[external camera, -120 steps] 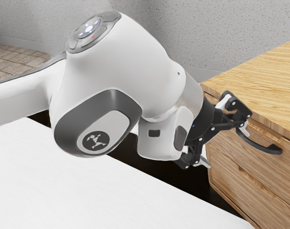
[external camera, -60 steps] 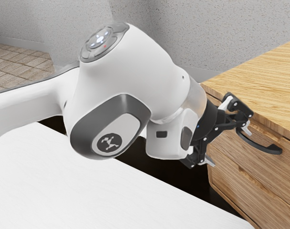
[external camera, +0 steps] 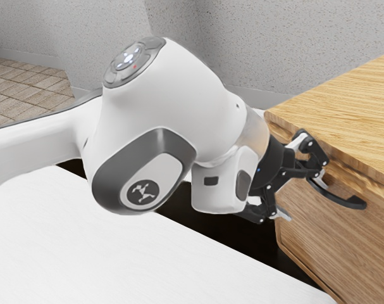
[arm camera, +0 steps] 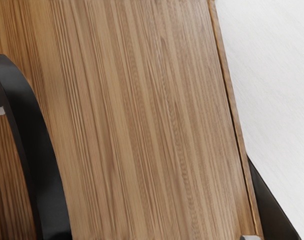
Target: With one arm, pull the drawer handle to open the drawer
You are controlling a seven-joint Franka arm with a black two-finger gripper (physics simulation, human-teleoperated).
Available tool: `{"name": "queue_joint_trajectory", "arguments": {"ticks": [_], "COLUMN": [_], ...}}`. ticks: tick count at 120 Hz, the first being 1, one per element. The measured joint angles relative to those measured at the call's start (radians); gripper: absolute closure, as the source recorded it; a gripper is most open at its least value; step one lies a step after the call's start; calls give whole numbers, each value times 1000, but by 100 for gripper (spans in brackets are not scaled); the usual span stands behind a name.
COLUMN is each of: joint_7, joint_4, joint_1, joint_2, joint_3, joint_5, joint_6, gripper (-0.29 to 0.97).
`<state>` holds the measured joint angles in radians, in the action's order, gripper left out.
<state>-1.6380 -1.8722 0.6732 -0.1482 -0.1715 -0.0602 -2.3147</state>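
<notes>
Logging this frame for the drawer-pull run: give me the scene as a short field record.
arm: white Franka, entering from the exterior view's left
drawer handle: black curved bar on the wooden drawer front
claw: at the drawer handle's far end
drawer state: slightly open
cabinet top: light wood
table: white, below the arm

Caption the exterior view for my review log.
Franka arm's tool at the black handle of a wooden drawer, beside a white table.

Wht tbl (external camera: 65, 253), tiled flr (external camera: 14, 85).
</notes>
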Motion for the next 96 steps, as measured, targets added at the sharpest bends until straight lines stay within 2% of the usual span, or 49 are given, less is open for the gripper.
{"name": "queue_joint_trajectory", "arguments": {"ticks": [9, 25, 37, 54, 65, 80, 92, 96], "joint_7": [3, 14, 24, 37, 46, 55, 62, 64], "joint_4": [-27, -98, -149, -231, -302, -367, -395, -404], "joint_1": [3, -1, -5, -9, -61, -90, -103, -108], "joint_2": [-28, -91, -145, -229, -308, -390, -418, -423], "joint_3": [-1, 8, 25, 42, 92, 109, 120, 124], "joint_5": [0, 3, 13, 25, 25, 28, 35, 41], "joint_6": [1, 2, 3, 0, 1, 2, 2, 0], "gripper": [33, 28, 37, 37, 43, 48, 51, 46]}}
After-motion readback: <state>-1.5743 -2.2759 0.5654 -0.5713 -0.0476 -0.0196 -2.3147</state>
